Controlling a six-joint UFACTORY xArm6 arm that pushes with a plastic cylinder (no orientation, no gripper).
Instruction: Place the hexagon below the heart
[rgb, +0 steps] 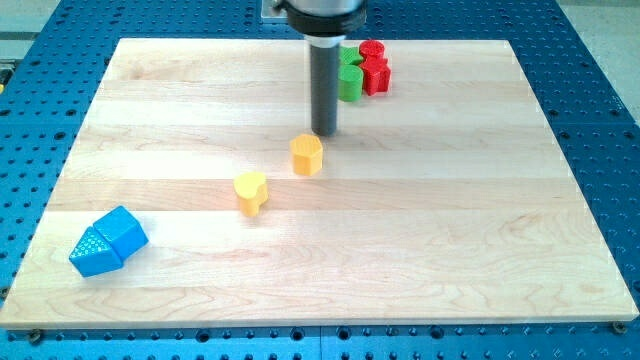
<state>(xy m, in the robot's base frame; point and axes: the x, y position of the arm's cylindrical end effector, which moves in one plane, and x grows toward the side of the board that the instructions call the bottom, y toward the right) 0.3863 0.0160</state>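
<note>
My tip (324, 133) sits just above the yellow hexagon (307, 155), poised to shove it down-left under the yellow heart (250, 192); no jaws here to report.

The arm is seen only in part: a wide, dark cylindrical collar with a lighter metal mount above it is cut off by the far edge of the view, slightly right of centre. From this collar a straight dark rod is hung vertically, without visible tilt. My tip (324, 134) is set at the rod's lower end, down at the level of the tabletop (450, 230), in the far half of the scene. The rod is narrower than the collar and uniform along its length. No other joint or link is shown.
</note>
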